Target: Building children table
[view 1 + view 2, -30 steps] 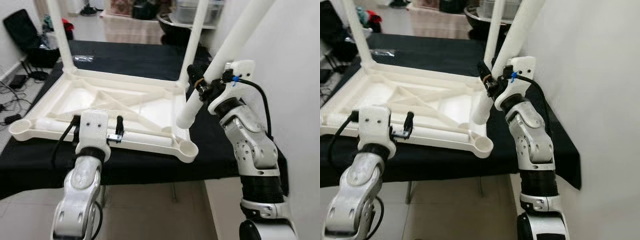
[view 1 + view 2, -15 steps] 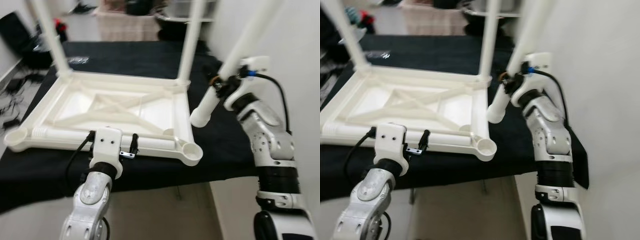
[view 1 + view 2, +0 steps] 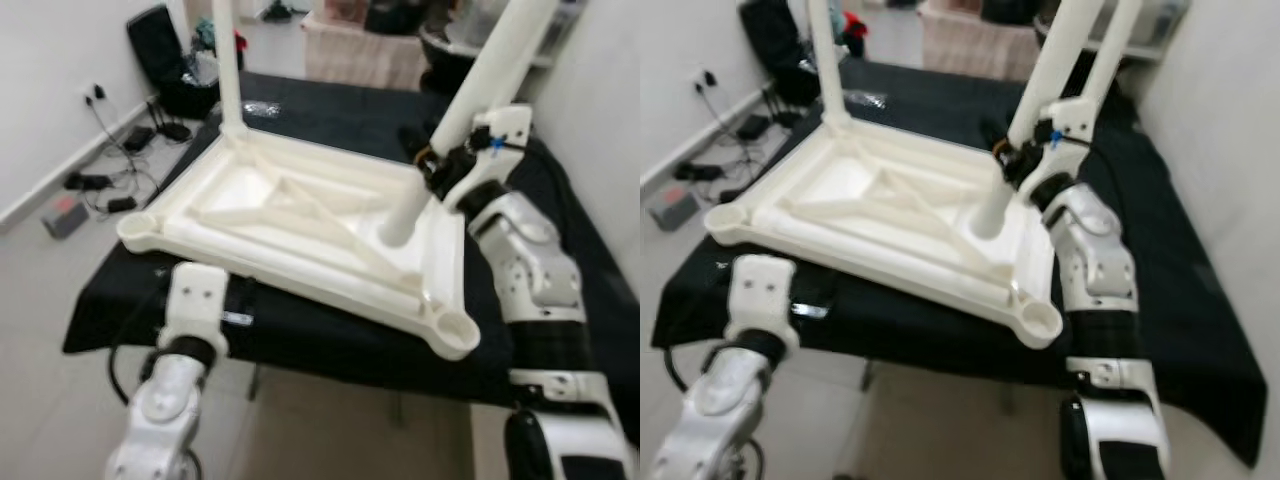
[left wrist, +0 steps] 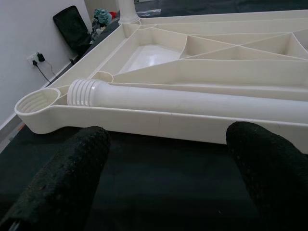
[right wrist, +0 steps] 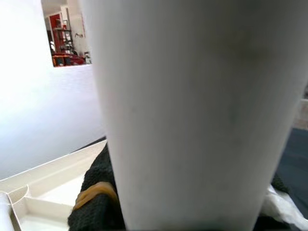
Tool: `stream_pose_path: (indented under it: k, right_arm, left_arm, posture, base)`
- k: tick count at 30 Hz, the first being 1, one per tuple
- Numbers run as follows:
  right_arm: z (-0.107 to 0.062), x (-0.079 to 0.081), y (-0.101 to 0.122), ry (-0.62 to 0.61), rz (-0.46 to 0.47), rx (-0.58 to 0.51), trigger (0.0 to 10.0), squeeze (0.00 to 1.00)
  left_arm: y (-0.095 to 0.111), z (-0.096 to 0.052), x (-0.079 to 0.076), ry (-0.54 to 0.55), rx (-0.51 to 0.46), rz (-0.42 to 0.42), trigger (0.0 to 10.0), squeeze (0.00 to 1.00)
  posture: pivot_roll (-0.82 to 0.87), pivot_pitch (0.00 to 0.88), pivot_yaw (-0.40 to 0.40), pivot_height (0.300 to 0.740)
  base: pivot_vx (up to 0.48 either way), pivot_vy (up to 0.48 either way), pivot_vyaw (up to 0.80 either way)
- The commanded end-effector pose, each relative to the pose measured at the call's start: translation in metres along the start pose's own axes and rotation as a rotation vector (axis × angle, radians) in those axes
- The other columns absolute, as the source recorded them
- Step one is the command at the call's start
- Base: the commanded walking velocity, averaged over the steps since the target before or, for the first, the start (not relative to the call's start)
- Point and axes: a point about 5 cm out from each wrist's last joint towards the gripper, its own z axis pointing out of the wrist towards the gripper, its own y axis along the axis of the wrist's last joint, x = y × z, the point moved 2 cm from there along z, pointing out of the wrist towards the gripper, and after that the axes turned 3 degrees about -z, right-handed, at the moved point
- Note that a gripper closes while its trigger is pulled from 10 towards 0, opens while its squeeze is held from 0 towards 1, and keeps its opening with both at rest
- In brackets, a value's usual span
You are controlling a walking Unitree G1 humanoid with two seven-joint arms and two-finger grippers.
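1. White plastic makes up the children's table top (image 3: 300, 215), which lies upside down on a worktop (image 3: 560, 220) draped in black cloth, its ribbed underside facing up.
2. One leg (image 3: 228, 65) stands upright in the far corner socket nearest the wall; its upper end is cut off by the frame edge.
3. A second, loose leg (image 4: 192, 101) lies flat in the near edge channel, its ribbed end beside an empty corner socket (image 4: 36, 103).
4. The right tool (image 3: 432, 170) is clamped around a third leg (image 3: 470, 95), which is tilted, its lower end hovering over or touching the table top's inner panel; contact cannot be made out.
5. In the right wrist view this leg (image 5: 192, 110) fills the middle, with the wall, part of the table top and bits of black finger (image 5: 96, 202), one with a yellowish band, showing beside it.
6. The left tool (image 4: 166, 192) hangs at the near edge of the worktop with its two black fingers spread wide apart, gripping nothing, the table top's rim just beyond them.
7. From the head views the left tool's fingers are hidden behind its white wrist housing (image 3: 197, 300).
8. Another empty socket (image 3: 455, 328) sits at the near right corner.
9. Cables and a black bag (image 3: 160, 45) lie on the floor by the wall, blurred.
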Motion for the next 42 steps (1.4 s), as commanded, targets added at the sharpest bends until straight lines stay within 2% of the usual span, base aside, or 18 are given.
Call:
stream_pose_path:
  k: [1,4,5,7,11,14,18,20,21,22,23,24,26,28,32,33,37,42]
  right_arm:
    - [-0.008,-0.019,0.005,-0.031,-0.014,-0.027,10.0,0.0]
    - [-0.01,-0.023,0.005,-0.036,-0.023,-0.031,10.0,0.0]
    - [-0.017,-0.036,0.004,-0.049,-0.024,-0.015,10.0,0.0]
    - [-0.023,-0.043,0.004,-0.044,-0.015,-0.012,10.0,0.0]
    - [-0.024,-0.043,0.004,-0.037,-0.011,-0.013,10.0,0.0]
    - [-0.029,-0.038,0.002,0.025,0.033,-0.014,10.0,0.0]
    - [-0.03,-0.034,0.002,0.071,0.032,-0.011,10.0,0.0]
    - [-0.038,-0.02,0.003,0.247,0.084,0.003,10.0,0.0]
    - [-0.043,-0.014,0.006,0.353,0.132,-0.003,10.0,0.0]
    - [-0.043,-0.014,0.006,0.353,0.132,-0.003,10.0,0.0]
    - [-0.047,-0.011,0.008,0.417,0.167,-0.01,10.0,0.0]
    - [-0.047,-0.011,0.008,0.417,0.167,-0.01,10.0,0.0]
    - [-0.046,-0.011,0.011,0.469,0.158,-0.021,10.0,0.0]
    - [-0.045,-0.011,0.011,0.481,0.142,-0.022,10.0,0.0]
    - [-0.045,0.0,0.009,0.613,0.129,0.023,10.0,0.0]
    - [-0.045,0.0,0.009,0.613,0.129,0.023,10.0,0.0]
    - [-0.046,0.007,0.003,0.74,0.104,0.059,10.0,0.0]
    - [-0.039,0.001,0.005,0.798,0.1,0.057,10.0,0.0]
  left_arm:
    - [-0.002,-0.002,-0.006,-0.022,0.007,-0.006,10.0,0.0]
    - [-0.003,-0.002,-0.006,-0.023,0.008,-0.005,10.0,0.0]
    - [-0.005,-0.003,-0.004,-0.02,0.013,-0.001,10.0,0.0]
    - [-0.006,-0.003,-0.003,-0.017,0.017,0.003,10.0,0.0]
    - [-0.007,-0.003,-0.002,-0.016,0.02,0.005,10.0,0.0]
    - [-0.01,-0.004,0.0,-0.029,0.03,0.004,10.0,0.0]
    - [-0.012,-0.004,0.0,-0.039,0.035,-0.003,10.0,0.0]
    - [-0.016,-0.008,-0.005,-0.121,0.05,-0.044,10.0,0.0]
    - [-0.015,-0.012,-0.011,-0.205,0.05,-0.083,10.0,0.0]
    - [-0.015,-0.012,-0.011,-0.205,0.05,-0.083,10.0,0.0]
    - [-0.014,-0.016,-0.016,-0.269,0.047,-0.108,10.0,0.0]
    - [-0.014,-0.016,-0.016,-0.269,0.047,-0.108,10.0,0.0]
    - [-0.011,-0.025,-0.029,-0.387,0.051,-0.169,10.0,0.0]
    - [-0.01,-0.027,-0.033,-0.414,0.053,-0.182,10.0,0.0]
    - [-0.013,-0.039,-0.05,-0.528,0.089,-0.239,10.0,0.0]
    - [-0.013,-0.039,-0.05,-0.528,0.089,-0.239,10.0,0.0]
    - [-0.016,-0.049,-0.06,-0.592,0.109,-0.249,10.0,0.0]
    - [-0.018,-0.059,-0.062,-0.62,0.128,-0.268,10.0,0.0]
  posture:
    - [0.07,0.149,-0.103,0.74]
    - [0.07,0.149,-0.103,0.74]
    - [0.08,0.154,-0.104,0.74]
    - [0.08,0.158,-0.103,0.74]
    - [0.08,0.158,-0.099,0.74]
    - [0.08,0.159,-0.096,0.74]
    - [0.08,0.16,-0.093,0.74]
    - [0.08,0.161,-0.093,0.74]
    - [0.08,0.165,-0.092,0.74]
    - [0.08,0.165,-0.092,0.74]
    - [0.08,0.165,-0.093,0.74]
    - [0.08,0.165,-0.093,0.74]
    - [0.09,0.164,-0.09,0.74]
    - [0.09,0.164,-0.091,0.74]
    - [0.09,0.163,-0.09,0.74]
    - [0.09,0.163,-0.09,0.74]
    - [0.1,0.165,-0.088,0.74]
    - [0.11,0.17,-0.087,0.74]
  base:
    - [0.0,0.0,0.0]
    - [0.0,0.0,0.0]
    - [0.0,0.0,-0.56]
    - [0.0,0.0,-0.8]
    - [0.0,0.0,-0.8]
    - [0.0,0.0,-0.8]
    - [0.0,0.0,-0.2]
    - [0.0,0.0,0.0]
    - [0.0,0.0,0.0]
    - [0.0,0.0,0.0]
    - [0.0,0.0,0.0]
    - [0.0,0.0,0.0]
    - [0.0,0.0,0.0]
    - [0.0,0.0,0.0]
    - [0.0,0.0,0.0]
    - [0.0,0.0,0.0]
    - [0.0,0.0,0.0]
    - [0.0,0.0,0.0]
